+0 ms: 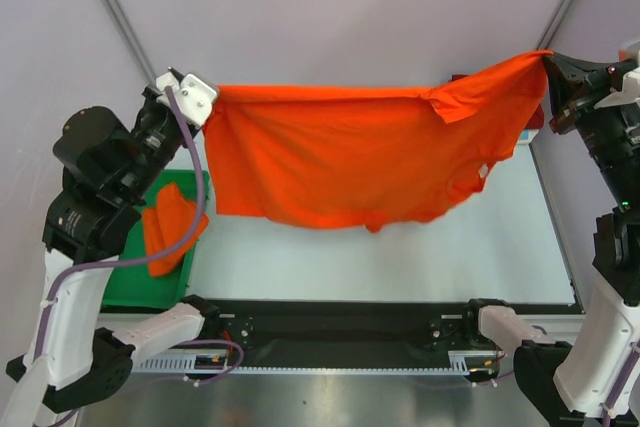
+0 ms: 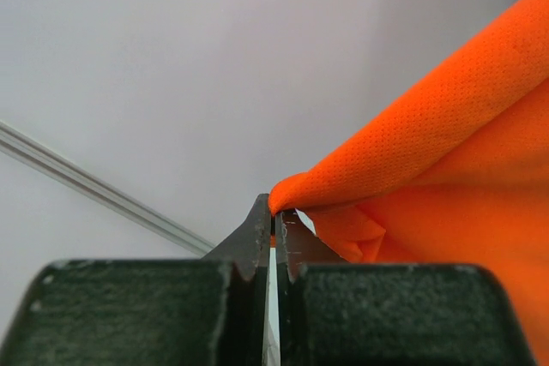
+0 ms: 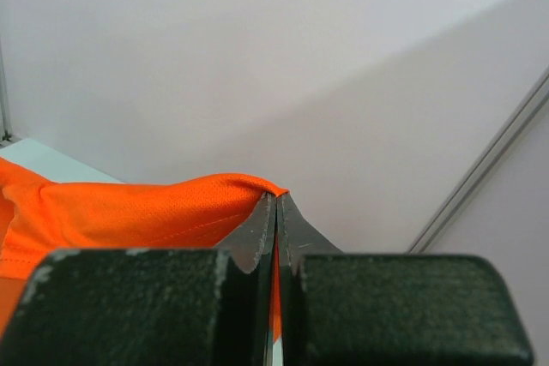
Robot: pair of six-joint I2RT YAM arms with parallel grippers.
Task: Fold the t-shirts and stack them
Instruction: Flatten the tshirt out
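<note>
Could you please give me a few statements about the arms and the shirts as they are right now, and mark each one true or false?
1. The left gripper and the right gripper each pinch an edge of the stretched orange t-shirt. True.
2. That shirt lies folded flat on the table. False: it hangs spread out between the two grippers, above the table.
3. A crumpled orange t-shirt lies on the green tray at the left. True.
4. The right gripper is open and empty. False: its jaws are shut on orange cloth.
</note>
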